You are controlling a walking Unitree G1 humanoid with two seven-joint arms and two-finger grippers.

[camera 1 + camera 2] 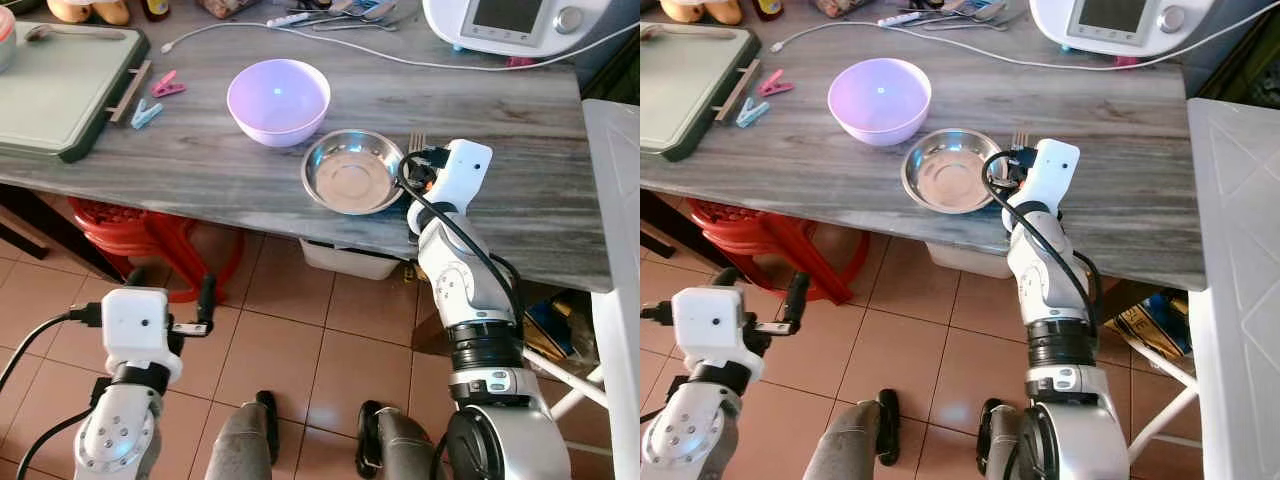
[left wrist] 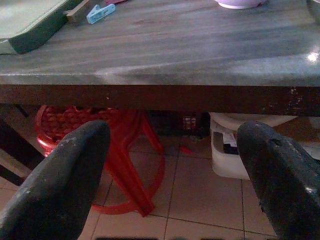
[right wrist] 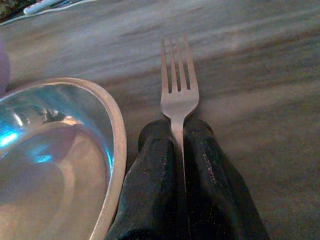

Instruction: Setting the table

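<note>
A steel plate (image 1: 350,172) rests near the front edge of the grey wooden table (image 1: 220,160), with a lilac bowl (image 1: 278,100) just behind it on the left. My right gripper (image 3: 179,145) is shut on a metal fork (image 3: 178,90), holding it low over the table right beside the plate's right rim (image 3: 112,145), tines pointing away from me. The fork's tines (image 1: 416,141) peek out past the right wrist. My left gripper (image 2: 175,145) is open in front of the table's front edge, above the tiled floor, with nothing between its fingers (image 2: 65,175).
A green cutting board (image 1: 60,85) and coloured clothes pegs (image 1: 155,100) lie at the table's left. A white kitchen appliance (image 1: 510,25), its cable (image 1: 400,60) and loose cutlery (image 1: 340,12) sit at the back. Under the table stand a red stool (image 1: 150,235) and a white tub (image 1: 345,260).
</note>
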